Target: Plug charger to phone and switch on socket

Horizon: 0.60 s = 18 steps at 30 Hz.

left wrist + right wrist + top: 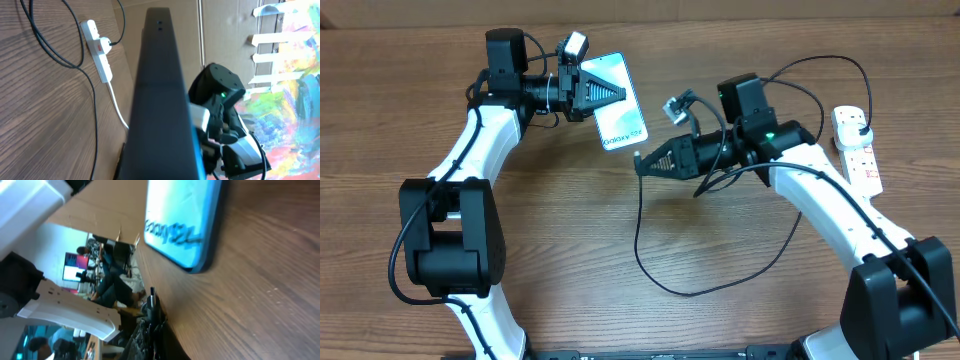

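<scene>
We have the phone [622, 125] clamped in our left gripper [616, 93], whose jaws are closed on it, and our right gripper [642, 163] is pinched tight on the connector end of the charger [640, 245], with the tip near the phone's lower edge but not yet in. The charger's plug looks seated in the socket [857, 150] at far right, so we judge that inserting the connector and flipping the switch remain

A brown wood-grain counter [570, 230] fills the scene, bordered by plain cardboard panels [220, 30]. Next to them is a bright multicoloured painting [295, 75]. Elsewhere, a lit screen [73, 266] glows.
</scene>
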Motion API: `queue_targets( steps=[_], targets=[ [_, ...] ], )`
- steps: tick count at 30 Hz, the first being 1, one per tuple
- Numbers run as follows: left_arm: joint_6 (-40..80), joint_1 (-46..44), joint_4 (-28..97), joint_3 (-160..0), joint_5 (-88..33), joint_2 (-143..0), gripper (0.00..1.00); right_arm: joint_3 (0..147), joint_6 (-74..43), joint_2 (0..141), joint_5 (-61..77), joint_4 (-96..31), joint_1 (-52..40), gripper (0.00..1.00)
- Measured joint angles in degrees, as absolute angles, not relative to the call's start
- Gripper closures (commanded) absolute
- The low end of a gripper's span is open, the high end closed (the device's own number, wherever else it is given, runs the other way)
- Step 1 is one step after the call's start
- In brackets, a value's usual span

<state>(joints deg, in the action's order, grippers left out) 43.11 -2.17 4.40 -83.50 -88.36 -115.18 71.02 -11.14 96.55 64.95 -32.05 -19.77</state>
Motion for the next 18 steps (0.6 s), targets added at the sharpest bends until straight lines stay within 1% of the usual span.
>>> queue_targets(
  steps=[8, 14, 18],
  targets=[
    [43.16, -3.51, 4.38, -83.5, -88.33, -115.18, 0.96, 71.02, -10.98, 96.84, 65.8, -32.23, -17.61, 0.96],
    [43.16, -5.39, 4.38, -83.5, -88.38, -115.18, 0.96, 71.02, -8.43, 96.84, 66.06, -37.54, -17.63, 0.96],
    [43.16, -5.43, 4.38, -83.5, -88.36, -115.18, 0.96, 71.02, -7.2, 96.92, 66.17, -38.39, -17.63, 0.96]
  ],
)
